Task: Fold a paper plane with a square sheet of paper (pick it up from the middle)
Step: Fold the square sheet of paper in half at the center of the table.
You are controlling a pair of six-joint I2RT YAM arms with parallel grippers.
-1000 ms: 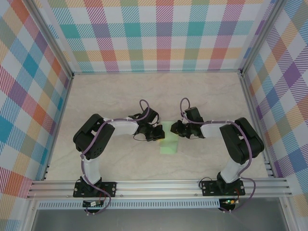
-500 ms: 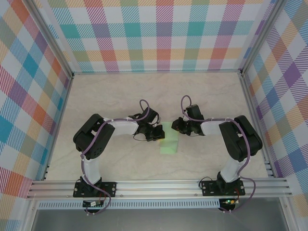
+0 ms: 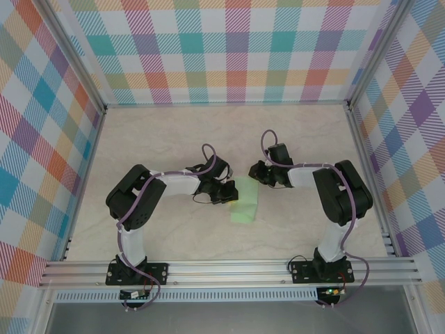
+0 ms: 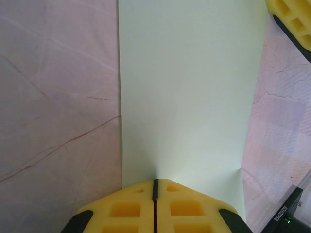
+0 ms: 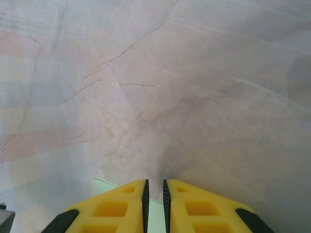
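The sheet of paper (image 3: 245,202) lies flat on the worktop (image 3: 174,139), between the two arms, as a narrow upright rectangle. I take that to mean it is already folded in half.

The left fingers (image 4: 160,187) are pressed together with only a hairline seam between them. Their tips sit on the sheet's left edge, probably to pin it down while a crease is worked. I cannot tell whether any paper is caught in the seam.

The right fingers (image 5: 168,186) are almost closed, with a thin slit between them and nothing in it. They hang low over bare worktop just past a corner of the sheet, likely ready for the next fold.

Count: one sheet, two arms, and two fingers on each arm.
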